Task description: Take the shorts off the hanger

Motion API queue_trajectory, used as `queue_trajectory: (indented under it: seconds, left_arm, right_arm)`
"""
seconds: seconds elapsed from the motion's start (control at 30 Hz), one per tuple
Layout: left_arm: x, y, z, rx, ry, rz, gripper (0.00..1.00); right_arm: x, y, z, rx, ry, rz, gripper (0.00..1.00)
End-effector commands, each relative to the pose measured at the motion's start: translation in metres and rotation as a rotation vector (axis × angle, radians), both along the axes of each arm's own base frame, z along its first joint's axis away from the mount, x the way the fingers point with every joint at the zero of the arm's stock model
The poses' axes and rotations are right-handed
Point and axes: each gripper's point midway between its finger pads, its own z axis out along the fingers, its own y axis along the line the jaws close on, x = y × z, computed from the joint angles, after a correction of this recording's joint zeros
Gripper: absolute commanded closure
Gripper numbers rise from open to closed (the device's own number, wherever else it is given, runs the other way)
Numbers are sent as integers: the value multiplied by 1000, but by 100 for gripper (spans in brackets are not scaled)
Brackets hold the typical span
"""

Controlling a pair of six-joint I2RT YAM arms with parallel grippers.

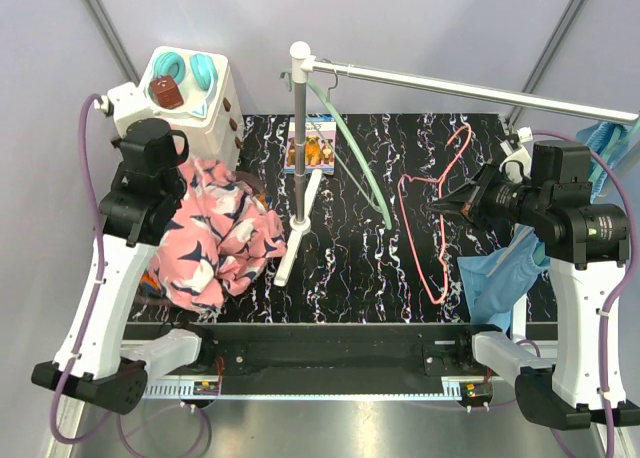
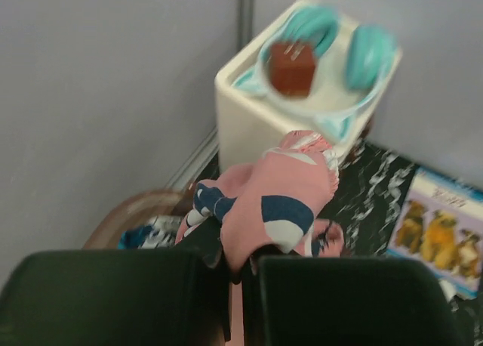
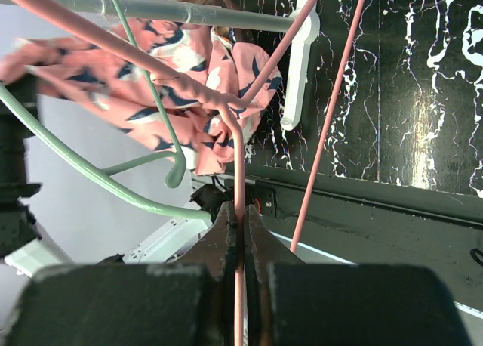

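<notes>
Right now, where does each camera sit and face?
Top external: above and behind, looking down on the table; left arm, right arm show.
Left wrist: looks past the left fingers at the pink shorts they pinch.
Right wrist: looks along the right fingers, shut on the pink hanger.
Shared: all see the pink shorts.

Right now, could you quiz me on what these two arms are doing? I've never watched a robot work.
1. True or false: the right jaws are closed on the pink hanger.
2. Which does the left jaws' grip hold? A) light blue shorts B) pink shorts C) a book
3. What does the green hanger hang from?

Key: 1 true; 2 B; 3 the rail.
</notes>
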Motion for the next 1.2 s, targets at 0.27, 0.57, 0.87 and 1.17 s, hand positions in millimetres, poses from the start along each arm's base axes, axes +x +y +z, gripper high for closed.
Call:
queue_trajectory:
  seconds: [0.27, 0.57, 0.87, 1.17]
  left_arm:
    - [-46, 18, 118, -335, -366, 25, 100]
    - [-76, 25, 222, -373, -717, -30, 99]
    - [-74, 32, 233, -261, -703, 6, 99]
    - [10, -6, 73, -344, -316, -57, 100]
  right_arm:
    - [8, 3, 11, 18, -65, 21, 100]
    - [11, 5, 11, 25, -68, 28, 100]
    - [15, 6, 10, 26, -70, 34, 100]
    - [18, 7, 11, 33, -73, 40, 100]
